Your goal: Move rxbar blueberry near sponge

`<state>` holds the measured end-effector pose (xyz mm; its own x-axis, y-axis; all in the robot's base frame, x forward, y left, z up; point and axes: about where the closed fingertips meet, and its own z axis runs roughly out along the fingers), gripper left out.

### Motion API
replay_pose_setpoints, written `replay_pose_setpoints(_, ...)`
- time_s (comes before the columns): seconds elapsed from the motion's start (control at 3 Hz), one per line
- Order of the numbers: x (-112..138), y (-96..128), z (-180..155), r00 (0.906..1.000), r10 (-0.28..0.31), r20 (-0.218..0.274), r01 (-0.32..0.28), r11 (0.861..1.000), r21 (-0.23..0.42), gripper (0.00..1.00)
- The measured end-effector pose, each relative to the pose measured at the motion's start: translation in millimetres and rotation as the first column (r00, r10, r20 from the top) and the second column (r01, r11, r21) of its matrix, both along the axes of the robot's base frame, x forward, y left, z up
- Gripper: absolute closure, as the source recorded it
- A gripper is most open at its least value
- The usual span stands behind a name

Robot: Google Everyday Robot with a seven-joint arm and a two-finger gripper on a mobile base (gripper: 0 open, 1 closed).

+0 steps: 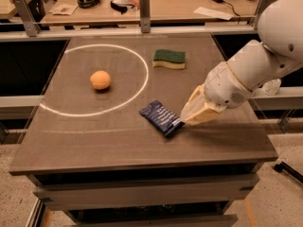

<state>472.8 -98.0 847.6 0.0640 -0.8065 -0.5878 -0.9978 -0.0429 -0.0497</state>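
The rxbar blueberry [161, 117], a dark navy wrapper with pale print, lies slanted on the table at centre right. My gripper [185, 120], with beige fingers, comes in from the right and is partly open at the bar's right end, low at the table top. The sponge [169, 58], green on top and yellow below, lies further back, well apart from the bar.
An orange fruit [100, 79] sits inside a white circle [137, 89] drawn on the table's left half. The table's front edge [142, 162] is close to the bar. A cluttered bench [189, 4] stands behind the table.
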Motion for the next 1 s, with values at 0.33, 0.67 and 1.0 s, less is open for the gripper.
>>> replay_pose_setpoints(0.33,-2.8,2.9,5.1,0.9975,-0.067,0.022,0.068,0.998,-0.014,0.43)
replay_pose_setpoints(0.67,2.8,1.8,10.4,0.9903,-0.117,0.075,0.120,0.992,-0.041,0.20)
replay_pose_setpoints(1.0,2.7,3.3,11.3,0.9902,-0.115,0.078,0.119,0.992,-0.041,0.00)
